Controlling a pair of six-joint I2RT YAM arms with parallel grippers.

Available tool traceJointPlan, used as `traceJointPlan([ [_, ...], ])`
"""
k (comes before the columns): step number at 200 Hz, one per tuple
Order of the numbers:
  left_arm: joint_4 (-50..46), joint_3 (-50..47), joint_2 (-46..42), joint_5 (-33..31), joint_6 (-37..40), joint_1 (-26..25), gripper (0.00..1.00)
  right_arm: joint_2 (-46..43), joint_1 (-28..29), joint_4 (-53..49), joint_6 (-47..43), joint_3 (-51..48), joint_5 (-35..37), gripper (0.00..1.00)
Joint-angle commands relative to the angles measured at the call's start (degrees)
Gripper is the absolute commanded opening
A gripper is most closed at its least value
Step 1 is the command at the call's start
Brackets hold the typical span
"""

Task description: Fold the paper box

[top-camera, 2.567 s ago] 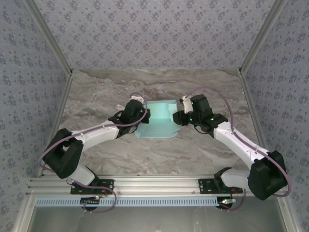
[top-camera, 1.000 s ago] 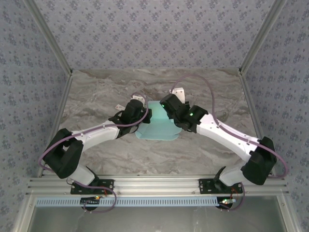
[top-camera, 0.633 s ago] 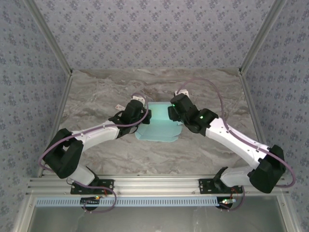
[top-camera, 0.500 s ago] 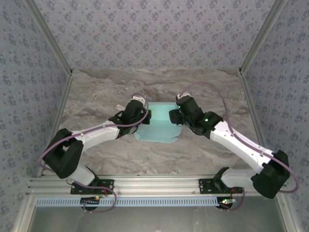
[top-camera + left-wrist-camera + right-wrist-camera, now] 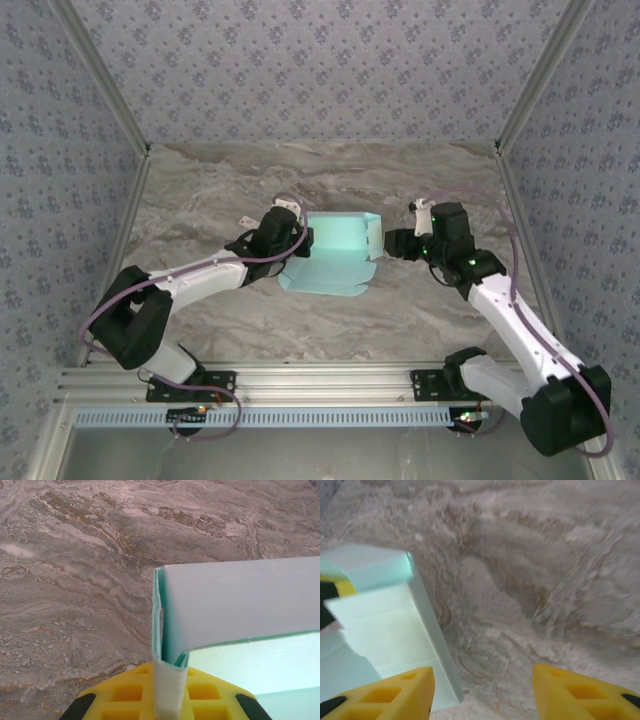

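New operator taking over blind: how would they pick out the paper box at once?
Look at the marbled grey table; near its middle, between the left gripper and the right gripper, sits the paper box, half folded with walls standing up. The left gripper is shut on its left wall. It is the one pale blue thing on the stone-patterned surface.

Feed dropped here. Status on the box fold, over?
Left gripper shut on paper box wall. Right gripper open beside it. Box half-folded. Nothing in the way.
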Motion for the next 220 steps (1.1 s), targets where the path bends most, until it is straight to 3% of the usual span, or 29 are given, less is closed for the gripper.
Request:
traceJointPlan([
  [1, -0.45, 1.26, -0.58, 0.29, 0.76, -0.33, 0.03, 2.31, -0.52, 6.93, -1.10, -1.24, -10.34, 0.54],
  [52, -0.44, 1.19, -0.83, 0.44, 0.71, -0.38, 0.03, 8.38, -0.29, 12.18, -1.67, -0.65, -15.22, 0.40],
  [93, -0.26, 1.00, -0.79, 0.59, 0.63, -0.34, 0.02, 10.27, 1.32, 12.88, -1.83, 0.75, -14.94, 0.39],
  [153, -0.12, 0.71, -1.09, 0.81, 0.59, -0.37, 0.03, 12.27, 4.53, 11.40, -3.32, 3.17, -10.47, 0.46],
  [220, 0.01, 0.38, -1.40, 0.94, 0.50, -0.47, 0.03, 15.45, 9.27, 8.37, -4.62, 6.81, 1.64, 0.34],
])
